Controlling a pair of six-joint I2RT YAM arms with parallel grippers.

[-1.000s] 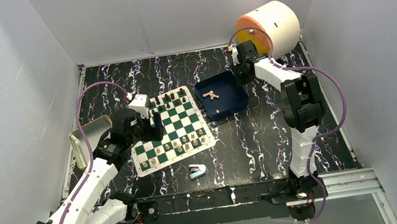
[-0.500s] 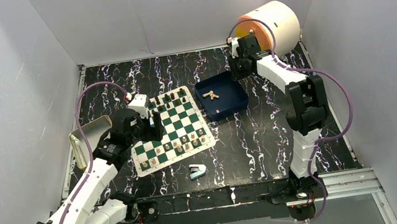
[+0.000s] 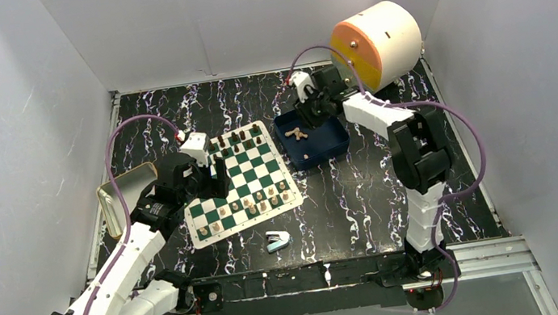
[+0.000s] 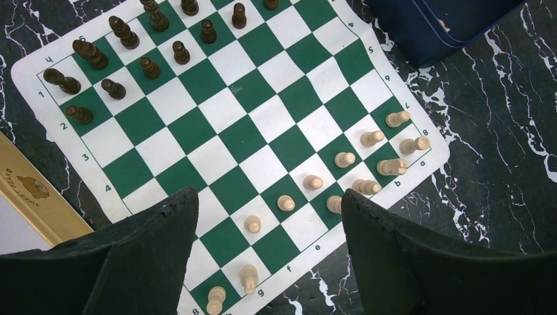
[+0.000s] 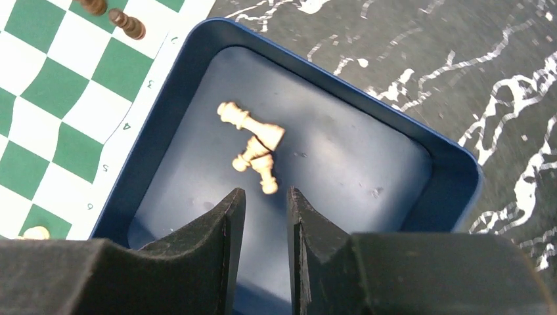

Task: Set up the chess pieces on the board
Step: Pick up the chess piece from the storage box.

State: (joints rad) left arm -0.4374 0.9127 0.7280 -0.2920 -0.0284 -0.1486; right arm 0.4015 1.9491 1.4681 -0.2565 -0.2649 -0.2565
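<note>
The green-and-white board (image 3: 242, 183) lies left of centre. Dark pieces (image 3: 239, 137) stand along its far edge and tan pieces (image 3: 253, 204) along its near edge. In the left wrist view, the board (image 4: 243, 131) has dark pieces (image 4: 111, 62) at top left and tan pieces (image 4: 341, 177) at lower right. My left gripper (image 3: 217, 174) hovers over the board's left side, wide open and empty (image 4: 266, 197). My right gripper (image 3: 309, 113) is over the dark blue tray (image 3: 331, 146). Its jaws (image 5: 266, 193) stand narrowly apart and empty, just short of three loose tan pieces (image 5: 253, 147).
A light-blue stapler-like object (image 3: 277, 241) lies near the board's front edge. A tan metal tin (image 3: 122, 196) leans at the left wall. A white cylinder with an orange face (image 3: 379, 42) stands at the back right. The blue tray's rim (image 5: 453, 170) is close to the board's corner.
My right arm has swung left from beside the white cylinder to above the blue tray. My left arm and the pieces have not moved.
</note>
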